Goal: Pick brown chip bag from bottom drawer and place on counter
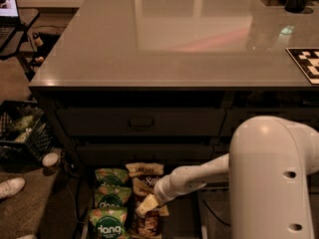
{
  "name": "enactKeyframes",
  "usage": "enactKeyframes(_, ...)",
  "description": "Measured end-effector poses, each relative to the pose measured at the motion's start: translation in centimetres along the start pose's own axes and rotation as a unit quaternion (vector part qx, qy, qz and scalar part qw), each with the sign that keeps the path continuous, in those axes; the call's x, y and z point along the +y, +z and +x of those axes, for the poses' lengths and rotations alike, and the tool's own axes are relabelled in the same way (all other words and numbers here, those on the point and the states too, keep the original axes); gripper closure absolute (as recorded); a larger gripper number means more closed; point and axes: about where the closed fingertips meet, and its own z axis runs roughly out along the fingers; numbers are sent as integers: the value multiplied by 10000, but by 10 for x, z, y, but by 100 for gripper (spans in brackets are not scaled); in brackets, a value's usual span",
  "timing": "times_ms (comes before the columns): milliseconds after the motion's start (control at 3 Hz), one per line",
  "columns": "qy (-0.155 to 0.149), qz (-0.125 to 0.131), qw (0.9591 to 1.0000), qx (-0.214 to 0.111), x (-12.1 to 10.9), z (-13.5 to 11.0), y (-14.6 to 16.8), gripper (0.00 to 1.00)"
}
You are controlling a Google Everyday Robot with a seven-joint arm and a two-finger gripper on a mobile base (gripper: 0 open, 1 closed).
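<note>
bottom drawer (182, 222): green dang bags (110, 203) on L, brown chip bag (144, 181) on R. gripper (147, 206) down at bag; grip state can't tell.

White "dang" on 2 green bags at lower left of the frame: plain on the lowest green bag (108, 228), partly legible on the middle green bag (109, 201). Large white lettering on the brown chip bag (143, 179), lower centre, only "Sa" legible above the gripper (145, 206), low over that bag's middle. Print on its tan top band too small to read.
</note>
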Motion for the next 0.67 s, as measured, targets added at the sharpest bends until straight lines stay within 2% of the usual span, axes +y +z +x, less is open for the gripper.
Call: enactKeyframes(667, 64, -169, 9997, 177, -7, 11, 35, 0)
